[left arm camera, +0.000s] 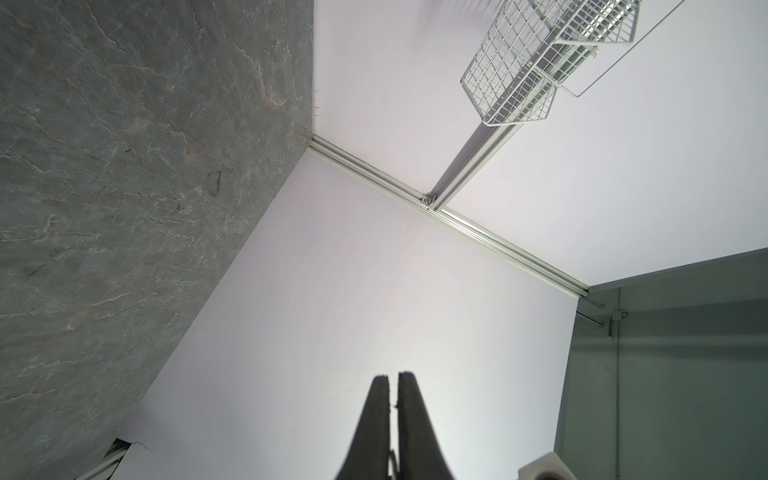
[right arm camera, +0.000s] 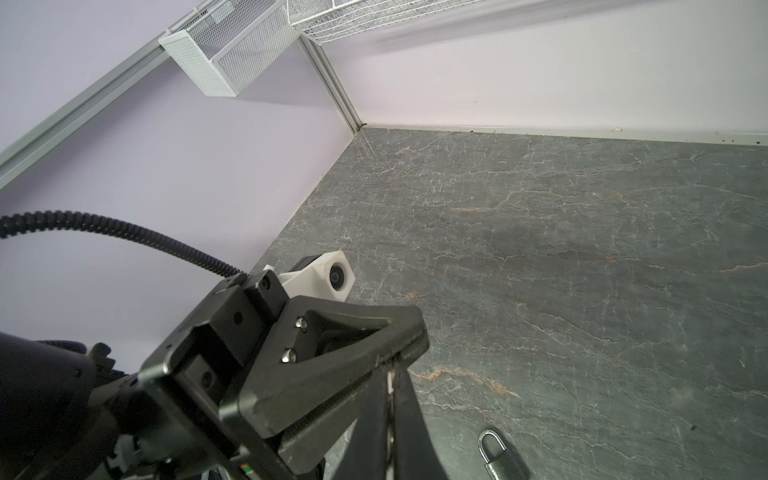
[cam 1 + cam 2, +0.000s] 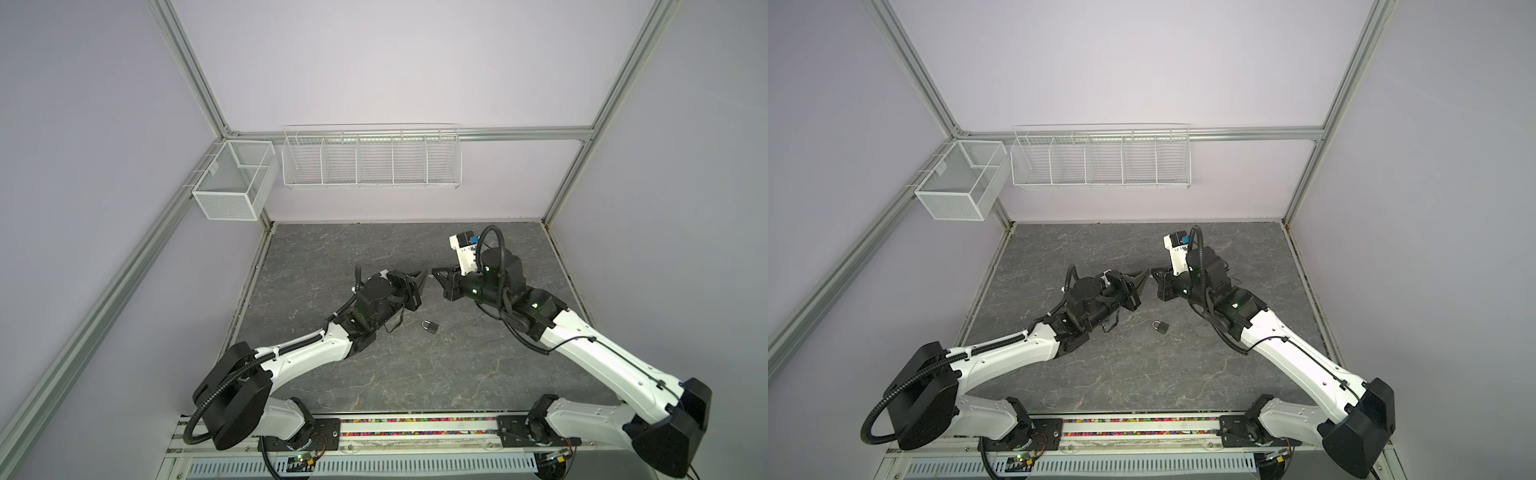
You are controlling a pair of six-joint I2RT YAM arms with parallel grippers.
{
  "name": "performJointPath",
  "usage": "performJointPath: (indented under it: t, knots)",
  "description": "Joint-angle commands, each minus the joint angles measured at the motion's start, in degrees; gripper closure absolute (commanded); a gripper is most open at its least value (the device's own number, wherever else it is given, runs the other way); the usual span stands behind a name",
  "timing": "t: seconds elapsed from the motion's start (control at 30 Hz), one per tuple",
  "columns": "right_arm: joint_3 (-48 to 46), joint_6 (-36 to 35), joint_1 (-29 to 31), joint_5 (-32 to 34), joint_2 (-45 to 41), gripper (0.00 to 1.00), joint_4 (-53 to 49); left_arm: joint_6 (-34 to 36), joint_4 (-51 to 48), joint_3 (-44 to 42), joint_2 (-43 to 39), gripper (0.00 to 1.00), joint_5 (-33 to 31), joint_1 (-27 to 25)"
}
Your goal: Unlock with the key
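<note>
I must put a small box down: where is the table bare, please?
Bare: the table between the padlock and the front rail, and the strip along the back wall. Crowded: the middle, where the left gripper and right gripper point at each other, close together.

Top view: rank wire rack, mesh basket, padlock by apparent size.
1. wire rack, the widest span on the back wall
2. mesh basket, clearly smaller in outline
3. padlock, tiny by comparison

No close calls.
</note>
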Motion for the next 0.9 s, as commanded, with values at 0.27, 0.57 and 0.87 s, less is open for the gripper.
performJointPath:
  t: [0.27, 0.57, 0.87]
  knots:
    - [1.55, -3.28, 0.5, -0.56, 0.14, 0.93, -1.68, 2.12, -1.56, 3.01, -1.81, 0.97, 0.28, 0.22]
    - [1.99, -2.48, 0.37, -1.07, -1.48, 0.88, -3.63, 6.75, -2.83, 3.53, -2.71, 1.0, -0.36, 1.47]
    - [0.59, 4.26, -4.42, -14.27, -7.88, 0.46, -3.78, 31.03, -0.7, 9.71, -2.69, 1.0, 4.03, 6.55]
